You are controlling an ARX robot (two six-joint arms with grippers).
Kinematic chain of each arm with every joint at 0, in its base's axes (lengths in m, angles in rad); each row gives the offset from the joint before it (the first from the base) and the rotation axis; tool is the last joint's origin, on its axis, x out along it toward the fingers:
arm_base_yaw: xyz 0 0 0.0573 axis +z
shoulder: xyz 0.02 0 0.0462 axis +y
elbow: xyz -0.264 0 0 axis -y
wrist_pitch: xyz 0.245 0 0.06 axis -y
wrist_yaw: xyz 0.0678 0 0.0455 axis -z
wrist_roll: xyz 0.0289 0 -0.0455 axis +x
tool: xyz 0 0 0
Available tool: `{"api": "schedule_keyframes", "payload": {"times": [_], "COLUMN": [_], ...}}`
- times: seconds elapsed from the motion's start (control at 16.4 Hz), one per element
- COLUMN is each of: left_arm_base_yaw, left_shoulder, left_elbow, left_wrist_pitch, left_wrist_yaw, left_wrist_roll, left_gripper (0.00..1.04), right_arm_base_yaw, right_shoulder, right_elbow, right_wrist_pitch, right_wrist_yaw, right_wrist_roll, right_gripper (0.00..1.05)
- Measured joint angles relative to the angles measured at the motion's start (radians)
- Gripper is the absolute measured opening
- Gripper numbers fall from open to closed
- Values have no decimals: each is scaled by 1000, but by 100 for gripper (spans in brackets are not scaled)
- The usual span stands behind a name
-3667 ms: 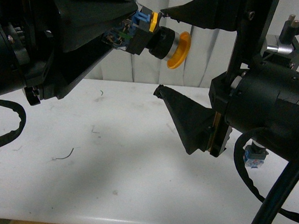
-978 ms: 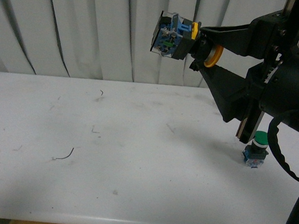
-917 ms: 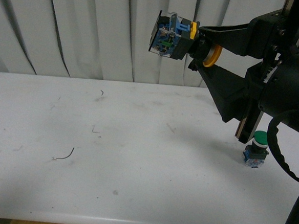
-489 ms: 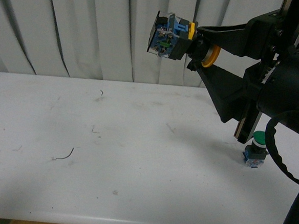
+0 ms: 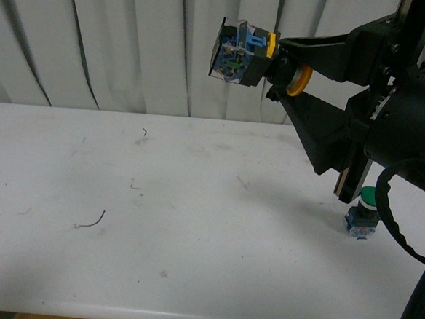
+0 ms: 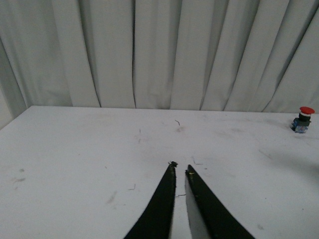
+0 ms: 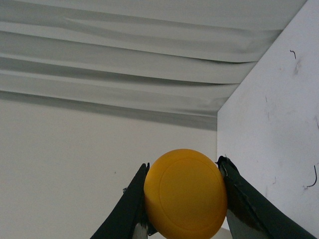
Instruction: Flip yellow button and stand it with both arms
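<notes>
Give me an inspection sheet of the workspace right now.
Surface: white table, scuffed.
Job's things: yellow button held sideways in the air by the right gripper, cap between the jaws.
Clutter: green button standing at far right; red button standing near the curtain; wire scrap.
Grippers: right shut on the button; left gripper nearly shut, empty.
Cables: black cable looping beside the right arm.
Surroundings: white curtain.

I get dim, flat, slightly grainy feeds; a soft shadow falls across the table (image 5: 117, 270) at right.
</notes>
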Motion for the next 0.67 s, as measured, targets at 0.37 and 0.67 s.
{"api": "schedule_keyframes", "payload": {"times": [0.37,0.67], "left_arm_base_yaw": [0,0], "left_shoulder": [0,0], "left_elbow": [0,0], "left_wrist_pitch": [0,0], "left_wrist_yaw": [0,0], "left_wrist_roll": [0,1], "left_gripper": [82,98], "right_arm_base_yaw": [-35,-73], "right_shoulder": [-146,-135], "right_elbow": [78,95], "right_wrist_pitch": [-103,-211], "right_wrist_yaw": [269,579], "right_wrist_roll": [-657,-1173], "right_gripper": [36,36]}}
